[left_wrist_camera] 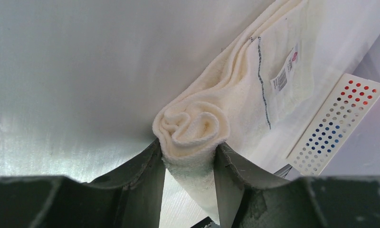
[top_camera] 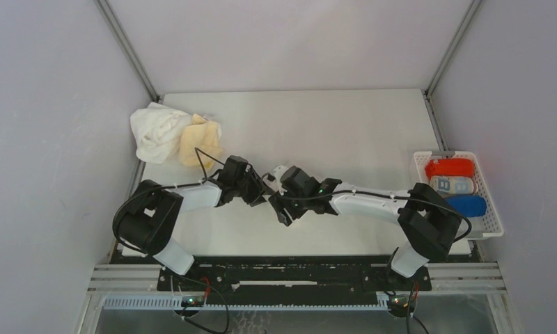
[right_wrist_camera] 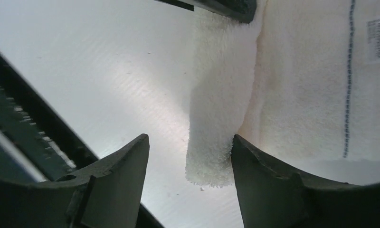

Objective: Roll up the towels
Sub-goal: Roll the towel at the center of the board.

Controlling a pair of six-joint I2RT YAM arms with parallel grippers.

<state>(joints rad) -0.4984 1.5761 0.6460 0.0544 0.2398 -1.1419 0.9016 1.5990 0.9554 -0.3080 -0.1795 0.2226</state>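
A cream towel point(left_wrist_camera: 235, 90) lies partly rolled on the table, with a label point(left_wrist_camera: 284, 76) on its flat part. My left gripper point(left_wrist_camera: 188, 159) is shut on one end of the roll point(left_wrist_camera: 190, 126). My right gripper point(right_wrist_camera: 188, 149) is open around the roll's other end point(right_wrist_camera: 216, 137), which touches its right finger point(right_wrist_camera: 259, 175). In the top view both grippers, left point(top_camera: 260, 197) and right point(top_camera: 281, 209), meet at the table's middle and hide this towel. A white towel point(top_camera: 156, 131) and a pale yellow towel point(top_camera: 199, 142) lie crumpled at the back left.
A white slatted basket point(top_camera: 490, 202) at the right edge holds rolled red point(top_camera: 450, 167), light-blue patterned point(top_camera: 453, 185) and blue point(top_camera: 467, 205) towels. Its perforated wall also shows in the left wrist view point(left_wrist_camera: 337, 123). Grey walls enclose the table.
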